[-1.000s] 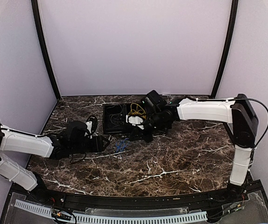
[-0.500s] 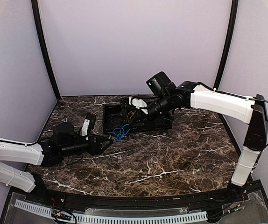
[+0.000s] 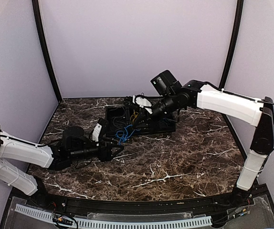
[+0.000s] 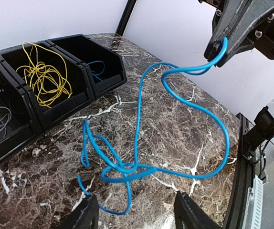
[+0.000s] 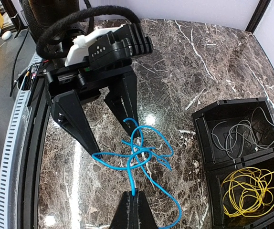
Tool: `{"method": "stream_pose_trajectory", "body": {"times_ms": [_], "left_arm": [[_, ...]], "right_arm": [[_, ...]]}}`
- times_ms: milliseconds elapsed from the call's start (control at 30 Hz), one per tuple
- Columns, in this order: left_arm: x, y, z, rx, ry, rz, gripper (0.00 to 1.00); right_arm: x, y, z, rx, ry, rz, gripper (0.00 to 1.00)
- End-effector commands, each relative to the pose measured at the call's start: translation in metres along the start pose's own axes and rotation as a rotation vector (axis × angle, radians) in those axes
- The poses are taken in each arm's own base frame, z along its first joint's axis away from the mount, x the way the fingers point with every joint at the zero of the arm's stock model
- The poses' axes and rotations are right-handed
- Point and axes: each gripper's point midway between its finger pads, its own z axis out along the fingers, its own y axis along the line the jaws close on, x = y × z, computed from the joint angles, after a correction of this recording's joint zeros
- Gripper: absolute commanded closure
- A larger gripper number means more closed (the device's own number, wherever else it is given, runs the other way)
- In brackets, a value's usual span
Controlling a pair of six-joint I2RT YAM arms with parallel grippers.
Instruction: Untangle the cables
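Tangled blue cable point(image 4: 127, 171) being worked between two arms. The right gripper point(image 4: 220, 50) is pinching a bend of the cable with its fingers pressed together and is holding that bend in the air. From there two strands are dropping in wide curves to a knot of crossed loops, which is hanging above the table point(image 4: 41, 176) near its middle, on the near side of the tray point(image 4: 60, 112). The tray is sitting against the middle of the far edge. One of its compartments is holding yellow wires point(image 4: 44, 76) and another grey wires point(image 5: 237, 136), both apart from the blue cable.

The left gripper point(image 5: 115, 138) is reaching in low from the left edge with its fingers spread wide and gripping nothing. The knot is hanging just ahead of the fingertips, and in the right wrist view one loop is appearing to touch a fingertip.

Likely hazards, as judged from this arrangement:
- The knot is probably being loaded already; further lifting if the left fingers pin several strands at once would cinch it tighter.
- The grip is sitting at a bend partway along the cable, so a sharp pull could slip it free.
- A loop may be hooking over a spread finger and dragging the bundle along.
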Motion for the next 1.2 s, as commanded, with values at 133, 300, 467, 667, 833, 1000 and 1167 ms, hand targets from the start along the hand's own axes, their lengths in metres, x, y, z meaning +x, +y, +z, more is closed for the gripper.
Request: {"method": "stream_pose_trajectory", "body": {"times_ms": [133,300,467,667,833,1000,1167], "left_arm": [[-0.025,0.002,0.009,-0.036,-0.083,0.072,0.66],[-0.026,0.013,0.009,-0.096,-0.091,0.099,0.85],[-0.024,0.032,-0.004,-0.209,-0.091,0.094,1.00],[-0.021,0.066,-0.042,-0.357,-0.136,0.025,1.00],[-0.020,0.084,-0.073,-0.450,-0.178,-0.026,1.00],[-0.033,0.095,-0.101,-0.512,-0.275,-0.080,1.00],[-0.051,0.089,-0.106,-0.485,-0.317,-0.081,1.00]], "right_arm": [[-0.033,0.003,-0.030,0.008,-0.092,-0.005,1.00],[-0.032,-0.007,-0.040,0.017,-0.112,0.029,1.00],[-0.011,-0.030,-0.059,0.064,-0.117,0.087,1.00],[0.025,-0.068,-0.101,0.167,-0.138,0.185,1.00],[0.054,-0.099,-0.134,0.285,-0.162,0.251,1.00],[0.085,-0.118,-0.147,0.377,-0.124,0.282,1.00],[0.103,-0.128,-0.146,0.413,-0.091,0.302,1.00]]}}
